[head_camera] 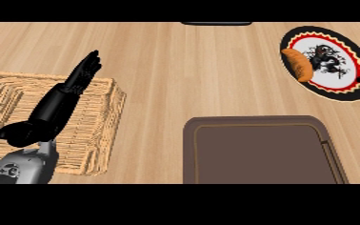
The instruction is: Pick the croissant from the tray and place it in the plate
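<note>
At the left of the wooden counter (197, 66), the robot's left hand (60, 102) rests open above a woven wicker basket (102, 128). Its grey forearm comes in from the lower left corner. The black fingers (84, 71) are held straight and close together, pointing up and slightly to the right, past the basket's far rim, and they hold nothing.

Just right of the basket, and apart from it, a dark brown tray (260, 152) with rounded corners and a raised edge lies along the near side of the counter. Its flat bed is bare.

At the far edge of the counter, above the tray, a thin dark object (216, 23) shows only as a sliver, too little to identify.

In the upper right corner sits the plate (337, 74), black-rimmed with a red and yellow border and a dark figure on its white middle. It is partly cut off by the view's right edge. The croissant (297, 65) lies on the plate's left side, golden brown, its length running along the rim, well apart from the tray and from the hand.
</note>
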